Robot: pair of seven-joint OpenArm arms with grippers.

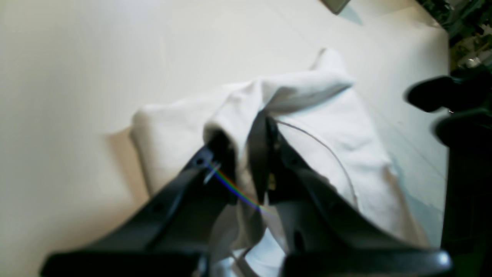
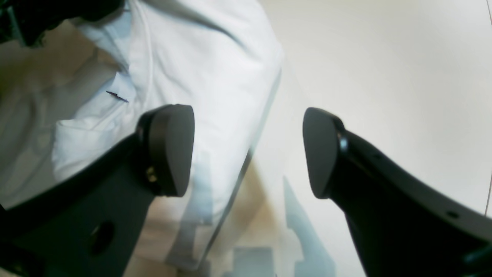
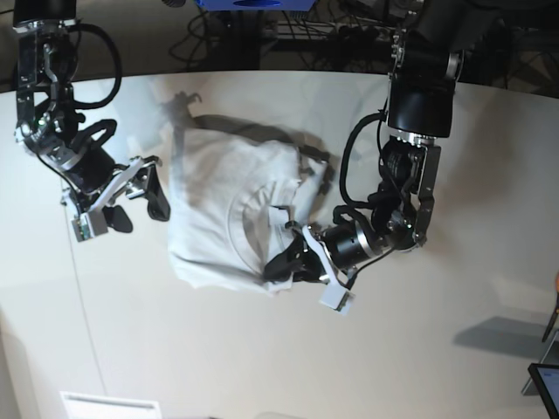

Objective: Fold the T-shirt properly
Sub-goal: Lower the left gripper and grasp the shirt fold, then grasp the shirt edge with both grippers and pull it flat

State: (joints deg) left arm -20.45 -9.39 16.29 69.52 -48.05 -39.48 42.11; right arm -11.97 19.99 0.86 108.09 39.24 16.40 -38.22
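The white T-shirt (image 3: 227,209) lies bunched and partly folded in the middle of the off-white table (image 3: 419,349). My left gripper (image 3: 284,262) is at the shirt's front right corner. In the left wrist view it (image 1: 246,134) is shut on a raised fold of the T-shirt (image 1: 338,127), with cloth pinched between the black fingers. My right gripper (image 3: 144,196) hovers just off the shirt's left edge. In the right wrist view it (image 2: 248,150) stands open, one finger (image 2: 169,150) over the T-shirt (image 2: 200,57) and the other over bare table, nothing between them.
A blue object (image 3: 249,3) and cables (image 3: 349,26) sit beyond the table's far edge. A white strip (image 3: 109,406) lies at the front left. A dark screen corner (image 3: 546,388) shows at the lower right. Bare tabletop surrounds the shirt.
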